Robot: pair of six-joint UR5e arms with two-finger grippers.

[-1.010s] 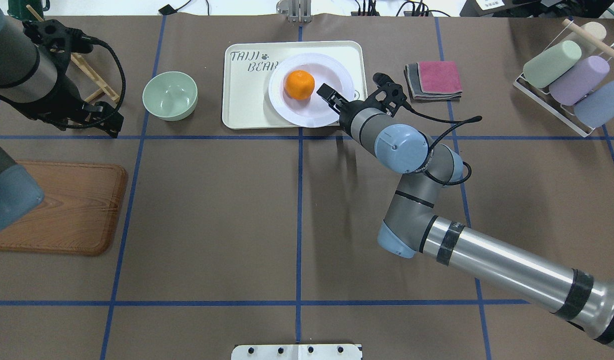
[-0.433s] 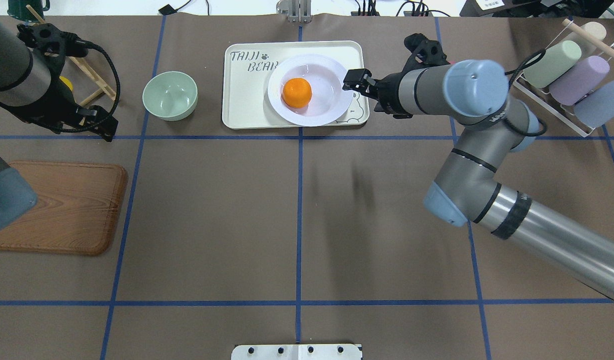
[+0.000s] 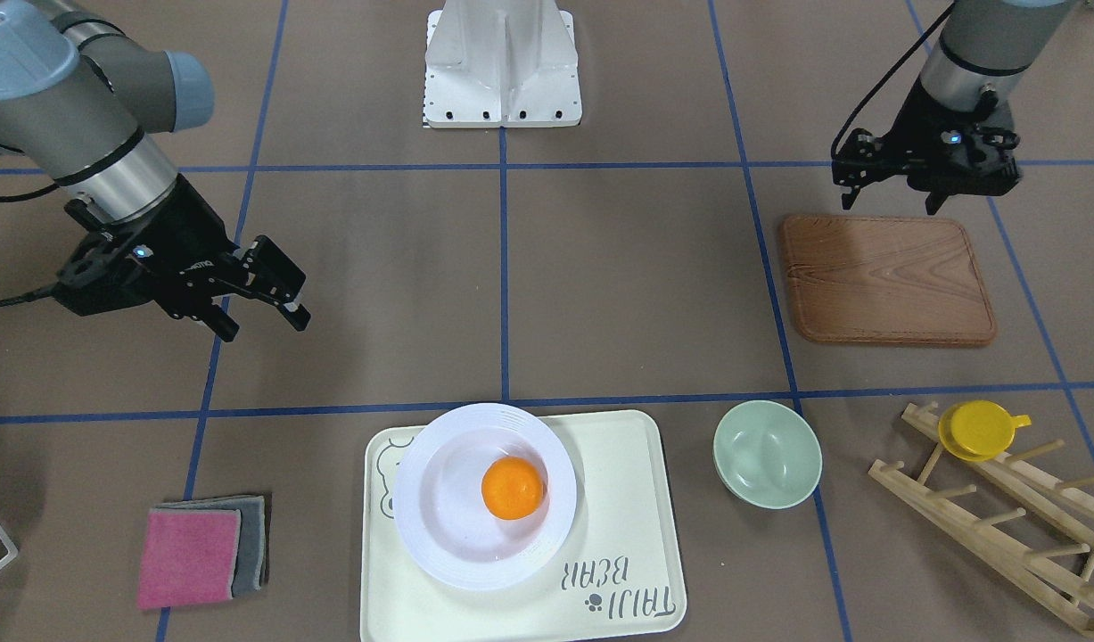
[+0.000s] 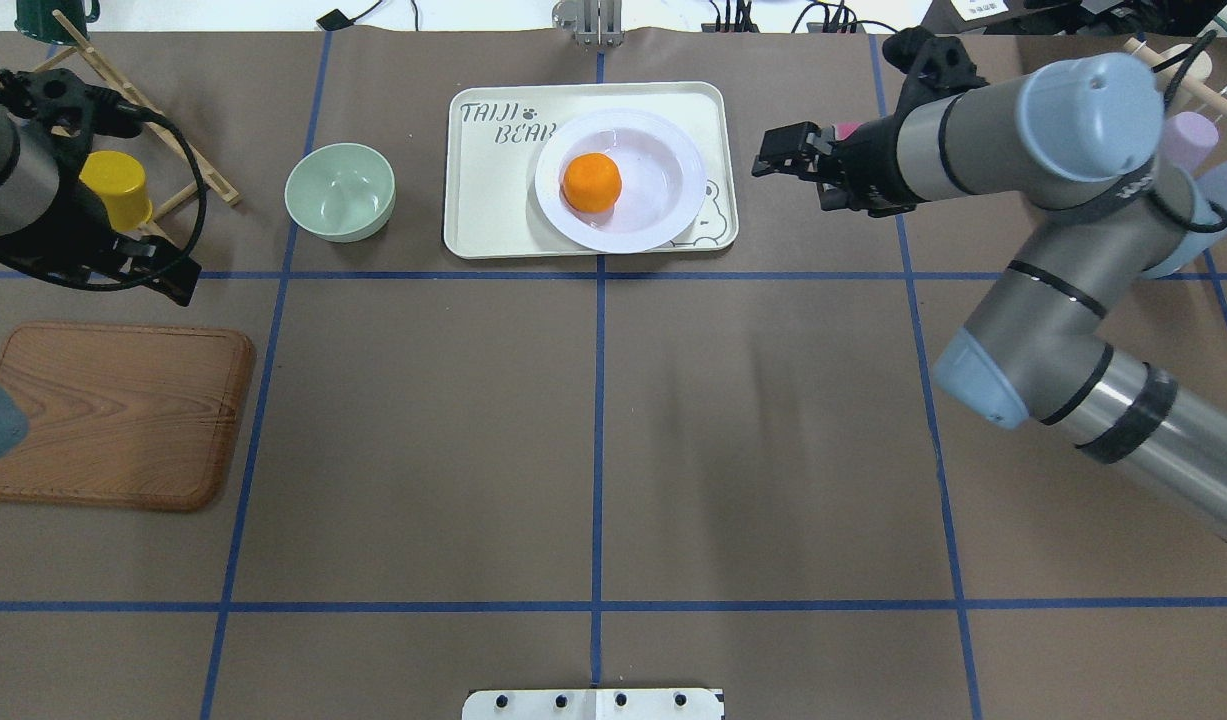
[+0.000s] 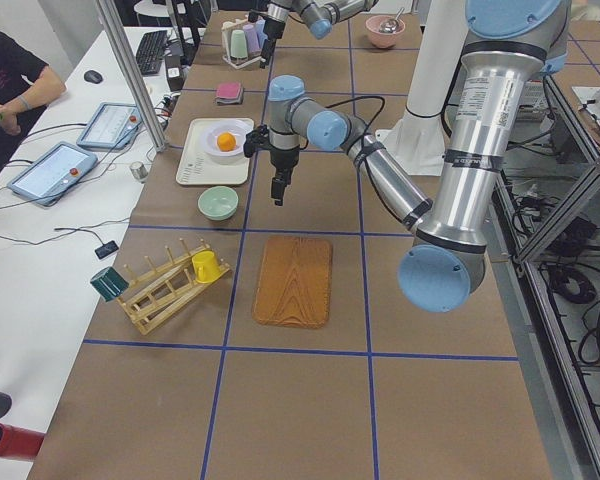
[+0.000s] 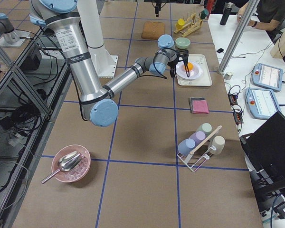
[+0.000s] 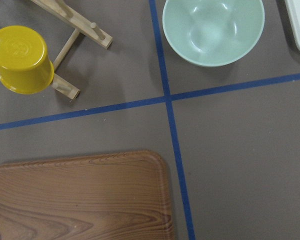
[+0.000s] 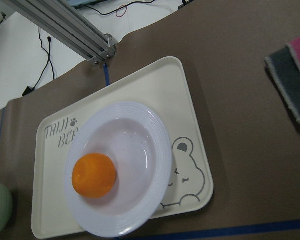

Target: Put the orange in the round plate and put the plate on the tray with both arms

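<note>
The orange (image 4: 591,182) lies left of centre in the white round plate (image 4: 663,185), and the plate rests on the right half of the cream tray (image 4: 493,200) at the table's far side. In the right wrist view, the orange (image 8: 94,175) sits in the plate (image 8: 140,150) on the tray (image 8: 155,95). My right gripper (image 4: 768,155) hovers to the right of the tray, open and empty, clear of the plate. My left gripper (image 3: 890,192) hangs open and empty just beyond the wooden board's far edge, well away from the tray.
A pale-green bowl (image 4: 340,190) stands left of the tray. The brown wooden board (image 4: 113,415) lies at the near left, with a wooden rack holding a yellow cup (image 4: 115,188) behind it. Folded cloths (image 3: 199,548) and a rack of pastel cups (image 6: 199,147) are at the right.
My right gripper has drawn back from the plate's rim to the right, off the tray. My left gripper has drifted further left. Plate and orange stay on the tray.
</note>
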